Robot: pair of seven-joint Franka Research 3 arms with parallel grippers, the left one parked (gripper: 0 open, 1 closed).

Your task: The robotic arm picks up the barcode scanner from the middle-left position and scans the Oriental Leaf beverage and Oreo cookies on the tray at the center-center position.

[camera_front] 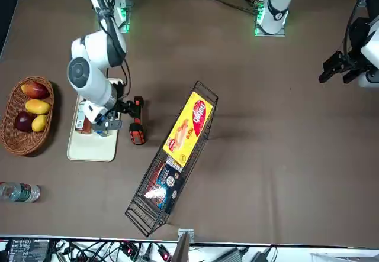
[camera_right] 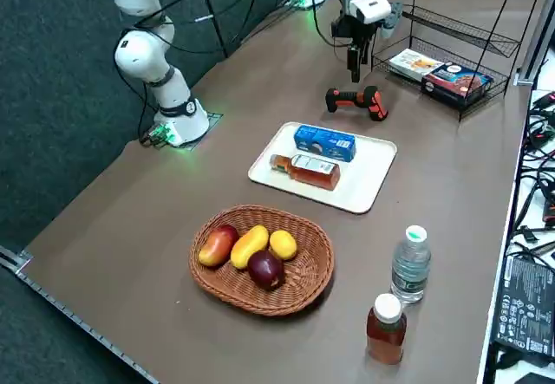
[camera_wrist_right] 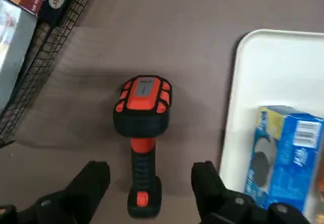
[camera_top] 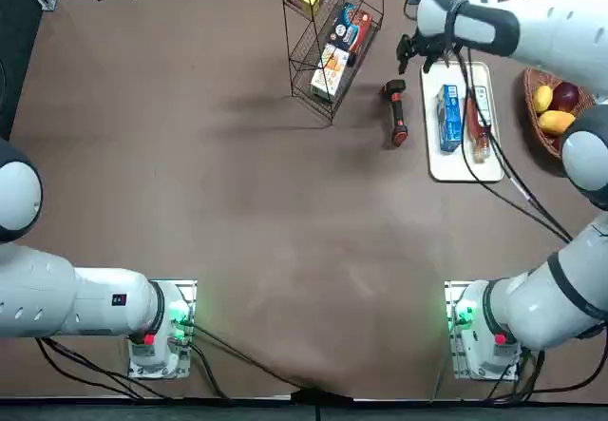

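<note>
On the brown tabletop (camera_top: 285, 202), between the wire rack (camera_top: 334, 46) and the white tray (camera_top: 439, 162), lies the black-and-red barcode scanner (camera_wrist_right: 144, 148), a grey panel among orange buttons. My right gripper (camera_wrist_right: 151, 176) hovers above, fingers spread wide.

From overhead, the Oreo cookies (camera_top: 449, 119) and Oriental Leaf beverage (camera_top: 479, 134) lie on the tray (camera_top: 461, 167), barcode scanner (camera_top: 397, 115) at nine o'clock, basket (camera_top: 542, 138) at three, right gripper (camera_top: 416, 56) at eleven

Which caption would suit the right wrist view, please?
The open right gripper hovers above the barcode scanner, beside the tray.
</note>
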